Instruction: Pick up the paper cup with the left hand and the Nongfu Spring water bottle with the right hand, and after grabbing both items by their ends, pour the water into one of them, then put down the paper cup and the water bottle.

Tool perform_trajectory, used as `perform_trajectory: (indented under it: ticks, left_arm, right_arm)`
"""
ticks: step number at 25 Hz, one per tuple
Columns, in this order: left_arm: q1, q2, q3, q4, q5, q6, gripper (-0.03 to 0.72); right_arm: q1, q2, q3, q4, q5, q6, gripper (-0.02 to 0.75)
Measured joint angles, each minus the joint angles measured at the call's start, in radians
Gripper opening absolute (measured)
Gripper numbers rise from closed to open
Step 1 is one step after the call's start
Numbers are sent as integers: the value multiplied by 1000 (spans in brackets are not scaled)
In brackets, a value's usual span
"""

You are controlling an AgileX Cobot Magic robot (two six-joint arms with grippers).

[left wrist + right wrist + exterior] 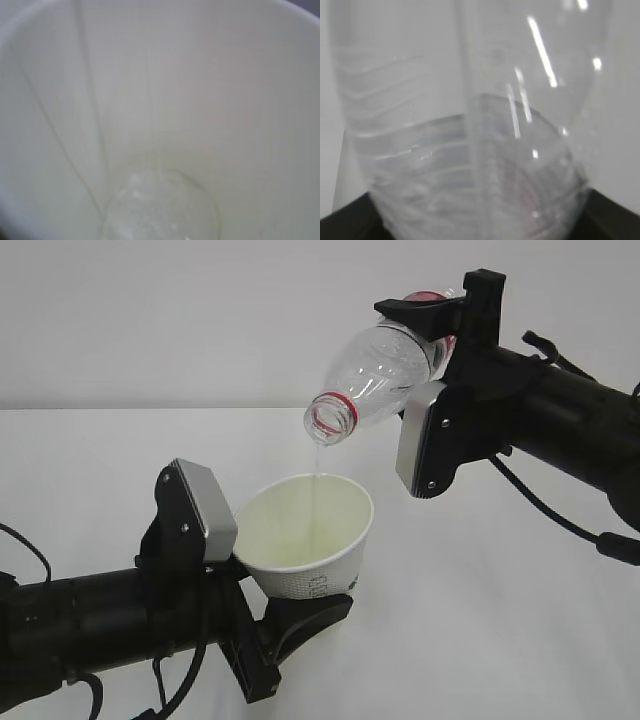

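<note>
Nearest the lens, low at left: left hand point(262, 632), black, reaching in from the near left, jaws clamped about the lower end of the paper cup point(310, 537). Cup held clear of the white surface point(520, 640), mouth up and leaning slightly toward the left. Left wrist view looks straight down the cup's inside: pale wall, bubbled pool of water point(160, 207) at the bottom, level low.

Up at right and farther off: right hand point(432, 358), jaws closed on the base end of the Nongfu Spring water bottle point(375, 375), as seen in the exterior view. Bottle's long axis slopes down to the left, open neck with red ring lowest, set just above and a little right of the cup's centre, apart from the rim. Thin stream drops from the neck into the cup. Right wrist view shows ribbed clear wall with some water remaining inside; amount hard to judge.

Governing relation: bottle mouth directly over the cup's opening, stream landing inside the rim. Judged step: pour under way. Next move likely calls for tipping the bottle's neck back up before either item goes down to the surface. Risk: cup leaning while filling, spill over the left lip.
</note>
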Motion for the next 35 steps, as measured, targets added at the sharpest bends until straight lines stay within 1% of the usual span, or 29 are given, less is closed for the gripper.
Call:
perform_trajectory:
  ticks: [35]
  left_arm:
    - [0,0,0,-4,1,0,499]
  right_arm:
    - [0,0,0,0,0,0,512]
